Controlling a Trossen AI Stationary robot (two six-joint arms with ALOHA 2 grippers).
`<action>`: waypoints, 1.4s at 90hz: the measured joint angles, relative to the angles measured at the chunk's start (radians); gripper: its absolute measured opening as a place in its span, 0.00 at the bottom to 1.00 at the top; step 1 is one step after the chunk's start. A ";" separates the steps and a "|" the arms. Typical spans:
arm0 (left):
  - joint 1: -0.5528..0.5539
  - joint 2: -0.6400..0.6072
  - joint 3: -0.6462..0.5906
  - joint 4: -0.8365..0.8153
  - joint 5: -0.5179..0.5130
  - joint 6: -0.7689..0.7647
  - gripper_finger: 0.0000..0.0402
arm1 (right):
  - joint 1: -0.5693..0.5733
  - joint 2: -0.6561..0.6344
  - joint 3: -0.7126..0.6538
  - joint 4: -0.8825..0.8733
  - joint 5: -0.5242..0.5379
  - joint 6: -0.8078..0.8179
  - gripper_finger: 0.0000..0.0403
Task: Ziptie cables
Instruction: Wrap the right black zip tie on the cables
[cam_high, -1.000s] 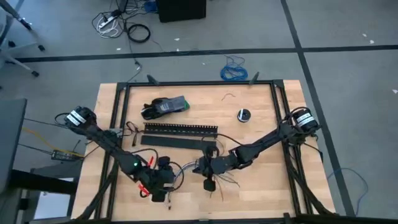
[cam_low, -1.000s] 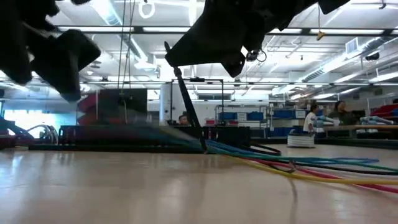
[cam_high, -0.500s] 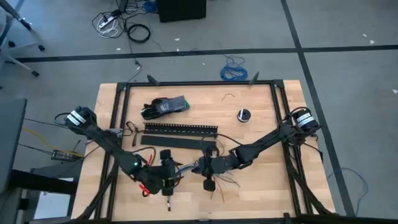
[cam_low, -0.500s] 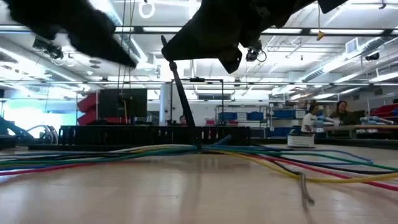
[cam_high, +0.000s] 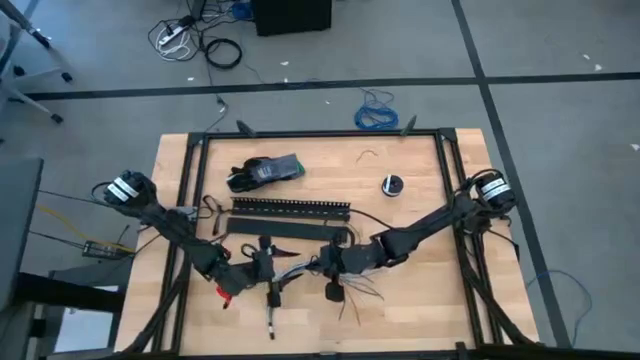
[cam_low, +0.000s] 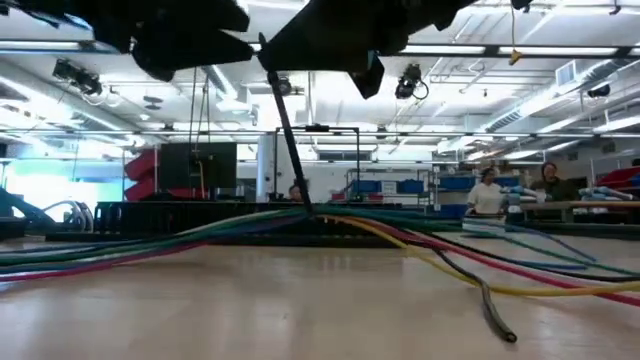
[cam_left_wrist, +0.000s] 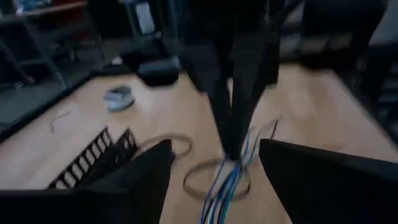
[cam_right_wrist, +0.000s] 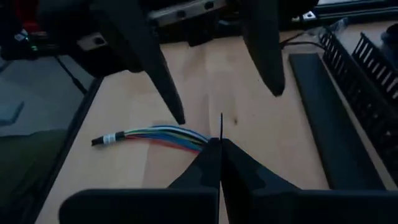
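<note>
The cables (cam_high: 300, 268), a slim bundle of smooth blue, green, yellow and red wires, lie on the pale wood-grain surface (cam_high: 420, 300) just in front of the long black comb-toothed channel (cam_high: 290, 208), fanning out to loose ends on the side toward the right arm. The right gripper (cam_high: 328, 266) sits over the bundle's middle, just in front of the channel; its jaws are pressed together on a thin, stiff black ziptie (cam_right_wrist: 221, 127), which stands up from the wires as a narrow straight strip in the low view. The left gripper (cam_high: 262, 262) hovers over the bundle beside the right one, also just in front of the channel, with its matte dark jaws spread wide and holding nothing. A small round spool (cam_high: 391, 185) rests behind the channel, toward the right arm's side.
</note>
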 joint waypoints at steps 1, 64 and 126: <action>0.003 0.000 -0.003 0.000 0.008 -0.002 0.60 | -0.001 0.000 0.000 0.001 0.000 0.000 0.00; 0.081 0.061 -0.030 0.106 0.163 -0.055 0.53 | -0.013 -0.007 0.000 0.022 -0.006 -0.029 0.00; 0.093 0.064 -0.030 0.140 0.200 -0.025 0.26 | -0.013 -0.014 0.000 0.012 -0.005 -0.033 0.00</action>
